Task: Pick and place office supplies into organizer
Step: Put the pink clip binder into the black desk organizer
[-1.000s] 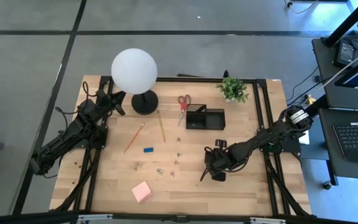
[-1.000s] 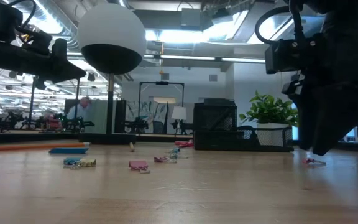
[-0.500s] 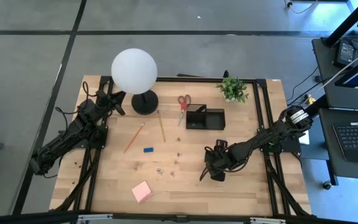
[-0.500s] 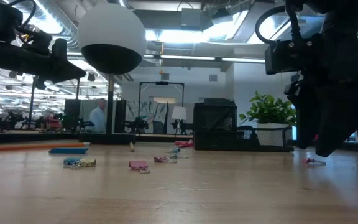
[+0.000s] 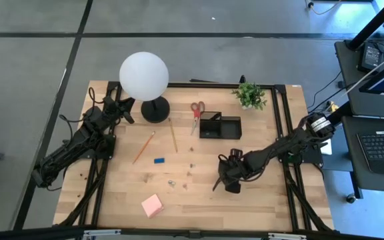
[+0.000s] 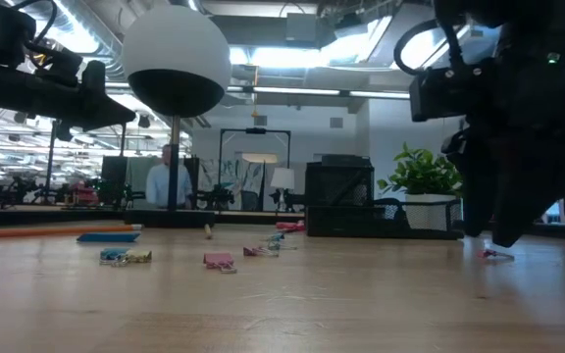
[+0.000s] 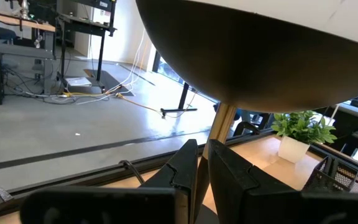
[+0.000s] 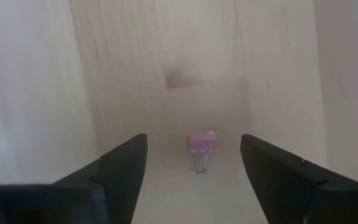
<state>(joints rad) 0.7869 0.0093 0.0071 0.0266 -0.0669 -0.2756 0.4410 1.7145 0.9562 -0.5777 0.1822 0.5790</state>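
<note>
Pink and tiny, a binder clip (image 8: 202,147) lies on the bare wood dead centre between the right gripper's (image 8: 193,163) two dark fingers, which stand spread wide with nothing between them but that clip. Seen from above, the right gripper (image 5: 227,180) hangs low over the table (image 5: 199,200) in the lower right of the frame, below the black organizer (image 5: 220,126), and the low view puts its tip just beside the clip (image 6: 496,254) at the right edge. My read is that the step in hand is the pick of this one clip: the approach looks lined up, and the next move calls for a short drop and a careful squeeze, since so small a thing could skid away or tip. Whether the fingertips already touch the wood I cannot quite tell.

At the upper left the left gripper (image 5: 127,109) waits beside the lamp base (image 5: 155,110), its fingers (image 7: 229,177) pressed nearly together on nothing.

Other supplies lie loose: scissors (image 5: 197,111), two pencils (image 5: 144,147), a blue eraser (image 5: 159,160), a pink pad (image 5: 153,205).
</note>
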